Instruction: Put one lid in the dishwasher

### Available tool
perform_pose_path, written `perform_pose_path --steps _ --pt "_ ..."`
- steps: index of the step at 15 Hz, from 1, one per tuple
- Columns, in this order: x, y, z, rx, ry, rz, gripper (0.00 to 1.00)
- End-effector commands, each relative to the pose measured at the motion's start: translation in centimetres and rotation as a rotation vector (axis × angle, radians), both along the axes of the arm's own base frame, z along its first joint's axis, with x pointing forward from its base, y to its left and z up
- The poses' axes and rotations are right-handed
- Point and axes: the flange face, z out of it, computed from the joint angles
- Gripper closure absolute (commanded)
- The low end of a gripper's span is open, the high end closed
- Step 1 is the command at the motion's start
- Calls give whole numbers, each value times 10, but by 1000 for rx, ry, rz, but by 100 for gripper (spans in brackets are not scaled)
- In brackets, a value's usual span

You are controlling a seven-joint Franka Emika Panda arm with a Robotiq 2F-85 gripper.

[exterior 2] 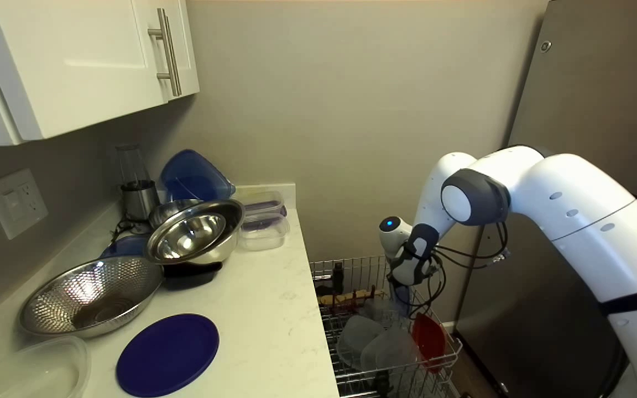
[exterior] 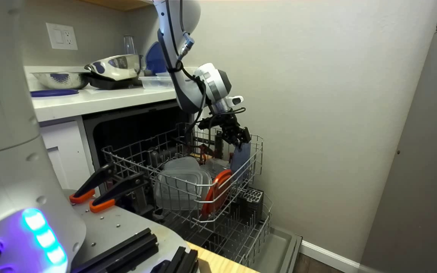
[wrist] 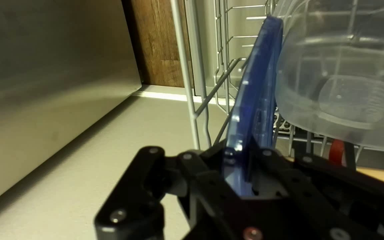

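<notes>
The lid (exterior: pixel 241 159) is a flat blue plastic piece standing nearly upright inside the dishwasher's upper rack, at the side nearest the wall. My gripper (exterior: pixel 239 141) is shut on its upper edge from above. In the wrist view the lid (wrist: pixel 260 76) rises between the two fingers (wrist: pixel 237 155), close beside the rack's side wires. Its lower end is partly hidden. In an exterior view the lid (exterior 2: pixel 402 296) is partly hidden by the gripper (exterior 2: pixel 400 279). The dishwasher (exterior: pixel 139 125) is open with its racks pulled out.
Clear containers (exterior: pixel 182 185) and a red lid (exterior: pixel 216 193) sit in the upper rack beside the blue lid. The wall (exterior: pixel 317 151) is close to the gripper. The counter (exterior 2: pixel 274 331) holds bowls, a colander (exterior 2: pixel 94 296) and a dark blue round lid (exterior 2: pixel 167 354).
</notes>
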Motion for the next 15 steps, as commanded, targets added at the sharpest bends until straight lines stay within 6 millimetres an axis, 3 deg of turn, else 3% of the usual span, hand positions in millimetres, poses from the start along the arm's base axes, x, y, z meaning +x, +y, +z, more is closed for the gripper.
perform_pose_path --steps 1,6,10,15 --pt "3 2 -4 6 13 34 97" --pt "4 -5 -6 -7 24 37 97" --pt "4 -27 -14 0 27 -17 97" --pt "4 -39 -22 14 33 -68 97"
